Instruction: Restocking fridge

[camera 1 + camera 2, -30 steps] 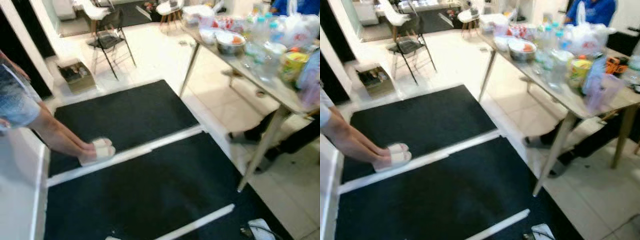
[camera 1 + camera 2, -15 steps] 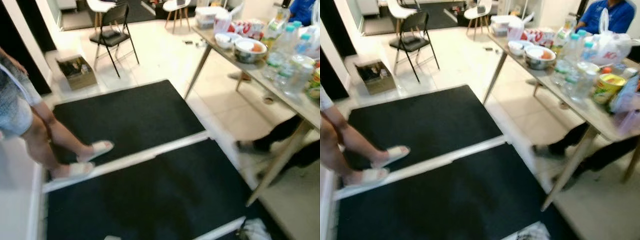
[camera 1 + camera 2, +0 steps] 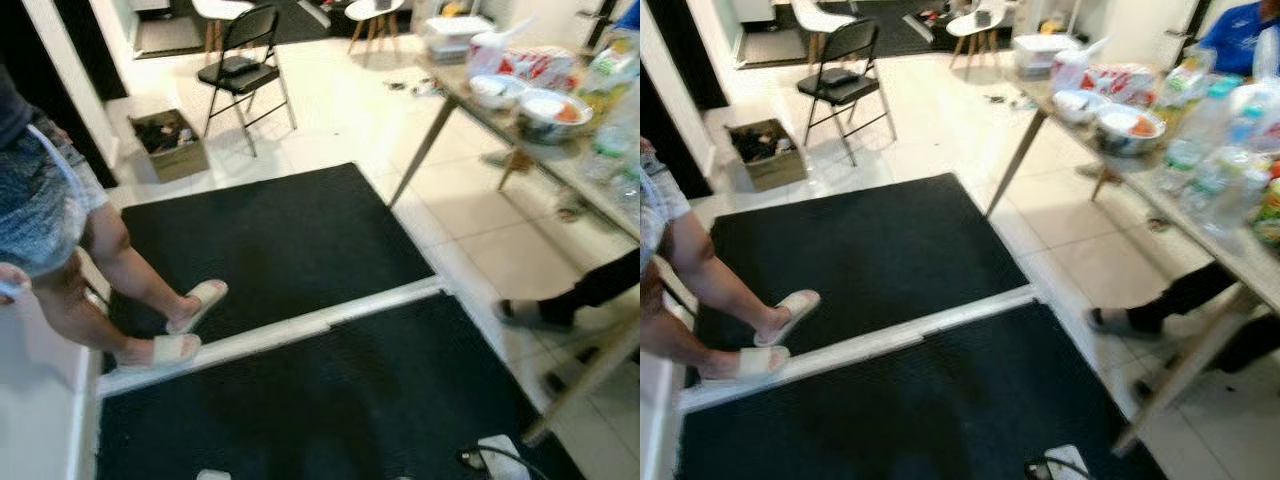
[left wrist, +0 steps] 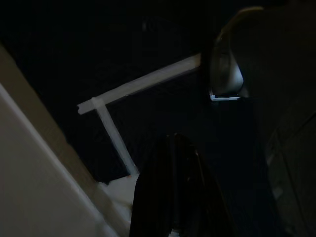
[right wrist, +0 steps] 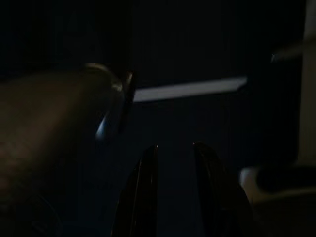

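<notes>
Legs [image 3: 110,290] of a person in pale sandals, cut off above the shorts, stand at the black mat's [image 3: 270,240] left edge. Rightward, a folding chair [image 3: 245,70], then the blurred table [image 3: 1160,160] bearing restocking bottles [image 3: 1210,150]. Left gripper [image 4: 173,197] hangs dim, fingers pressed together; right gripper [image 5: 173,187] slightly parted.

Groceries crowd the table [image 3: 1140,170] at upper right: clear bottles [image 3: 1212,172], a metal bowl [image 3: 1127,128], a white bowl [image 3: 1077,104], and red-and-white packets [image 3: 1128,80].
</notes>
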Controlling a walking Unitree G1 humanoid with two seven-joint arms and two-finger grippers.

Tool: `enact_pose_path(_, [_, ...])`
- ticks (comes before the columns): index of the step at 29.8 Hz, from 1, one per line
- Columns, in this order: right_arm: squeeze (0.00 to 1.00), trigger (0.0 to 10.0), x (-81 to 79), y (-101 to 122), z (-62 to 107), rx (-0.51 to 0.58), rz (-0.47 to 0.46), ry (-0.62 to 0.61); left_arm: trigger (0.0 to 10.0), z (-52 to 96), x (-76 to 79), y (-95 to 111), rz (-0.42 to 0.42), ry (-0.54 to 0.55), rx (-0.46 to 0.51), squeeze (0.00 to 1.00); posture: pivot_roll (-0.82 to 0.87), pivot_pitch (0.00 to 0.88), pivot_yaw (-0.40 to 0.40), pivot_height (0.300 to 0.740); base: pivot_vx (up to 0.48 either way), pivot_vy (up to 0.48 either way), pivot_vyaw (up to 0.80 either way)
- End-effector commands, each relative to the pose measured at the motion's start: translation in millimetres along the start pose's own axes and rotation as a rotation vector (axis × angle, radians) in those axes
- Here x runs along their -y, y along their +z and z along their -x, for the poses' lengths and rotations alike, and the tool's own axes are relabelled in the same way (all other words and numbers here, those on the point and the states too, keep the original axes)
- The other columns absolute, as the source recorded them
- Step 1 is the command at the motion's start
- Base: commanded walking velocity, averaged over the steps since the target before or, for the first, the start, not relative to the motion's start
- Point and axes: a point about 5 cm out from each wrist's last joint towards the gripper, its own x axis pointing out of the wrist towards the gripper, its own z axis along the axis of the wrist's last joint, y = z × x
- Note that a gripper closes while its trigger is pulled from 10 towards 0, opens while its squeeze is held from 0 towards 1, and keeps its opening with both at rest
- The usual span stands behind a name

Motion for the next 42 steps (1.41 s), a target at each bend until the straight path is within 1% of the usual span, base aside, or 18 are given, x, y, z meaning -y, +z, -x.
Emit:
enact_pose_path(1, [0.00,10.0,-4.7,12.3,-0.7,0.032,0.019,0.006,10.0,0.7,-4.5,27.3,-0.005,0.015,0.104,0.00,-0.02,0.000,0.025,0.740,0.304,0.000,0.00])
enact_pose_path(5, [0.00,10.0,-7.2,14.2,-1.0,0.019,0.056,0.015,10.0,0.8,-5.3,23.5,0.004,0.018,0.097,0.00,-0.01,0.000,0.018,0.740,0.306,0.000,0.00])
enact_pose_path(10, [0.00,10.0,-8.6,11.9,-1.1,-0.006,0.074,0.027,10.0,0.2,-2.2,19.1,0.004,0.014,0.086,0.00,-0.02,0.000,0.019,0.740,0.311,0.000,-0.73])
enact_pose_path(14, [0.00,10.0,-9.2,12.1,-1.2,-0.010,0.076,0.027,10.0,-0.3,-0.2,17.9,-0.004,0.011,0.077,0.00,-0.02,0.000,0.020,0.740,0.000,0.000,-0.73])
enact_pose_path(17, [0.00,10.0,-11.2,14.5,-1.5,-0.008,0.079,0.027,10.0,-0.1,-0.6,18.0,-0.006,0.011,0.081,0.00,-0.02,0.000,0.019,0.740,0.000,0.000,-0.73])
enact_pose_path(19, [0.00,10.0,-15.7,20.6,-1.9,-0.002,0.093,0.031,10.0,0.2,-1.5,18.1,-0.027,0.008,0.084,0.00,-0.02,0.000,0.017,0.740,0.000,0.000,-0.73])
enact_pose_path(23, [0.00,10.0,-17.8,27.4,-1.9,0.008,0.112,0.035,10.0,0.3,-2.2,17.9,-0.038,0.008,0.084,0.00,-0.03,0.000,0.012,0.740,0.000,0.000,-0.73])
enact_pose_path(32, [0.00,10.0,-7.6,29.5,-0.7,0.013,0.115,0.012,10.0,1.0,-5.1,13.2,-0.036,0.007,0.073,0.00,-0.03,0.000,0.005,0.740,0.000,0.000,-0.73])
enact_pose_path(39, [0.00,10.0,-4.9,24.2,-0.5,-0.002,0.124,0.014,10.0,1.4,-7.0,12.3,-0.047,0.012,0.061,0.00,-0.03,0.000,0.005,0.740,0.000,0.000,-0.73])
enact_pose_path(42, [0.00,10.0,-7.2,21.8,-0.9,-0.007,0.130,0.018,10.0,1.3,-7.3,12.8,-0.056,0.016,0.058,0.00,-0.03,0.000,0.012,0.740,0.000,0.000,-0.73])
